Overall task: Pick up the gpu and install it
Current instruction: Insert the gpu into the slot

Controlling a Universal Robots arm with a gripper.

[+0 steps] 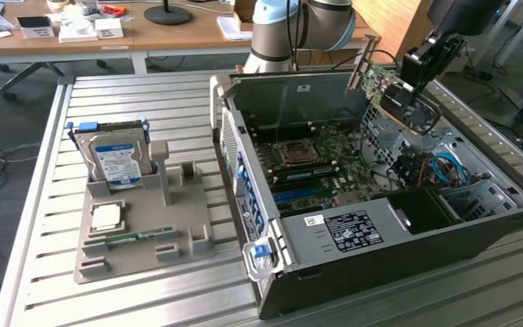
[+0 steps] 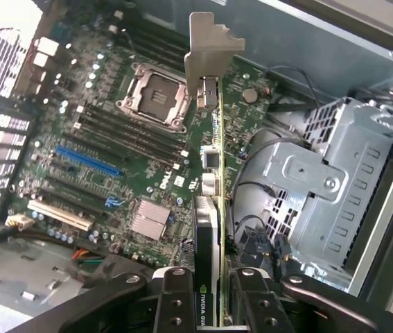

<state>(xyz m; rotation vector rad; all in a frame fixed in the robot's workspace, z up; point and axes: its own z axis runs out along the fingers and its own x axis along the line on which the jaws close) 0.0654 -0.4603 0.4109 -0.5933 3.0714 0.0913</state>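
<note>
Aloft, gpu [image 2: 204,236] clamped in claw [image 2: 213,295], over open computer case [image 1: 407,266].

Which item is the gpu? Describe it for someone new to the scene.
Start at the open computer case on the slatted table. Above it, on the exterior view's right, the jaws hold the gpu in the air. It alone is a green card with a black cooler and a silver end bracket.

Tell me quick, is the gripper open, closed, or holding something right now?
The gripper is closed on the gpu, holding it over the open computer case.
</note>
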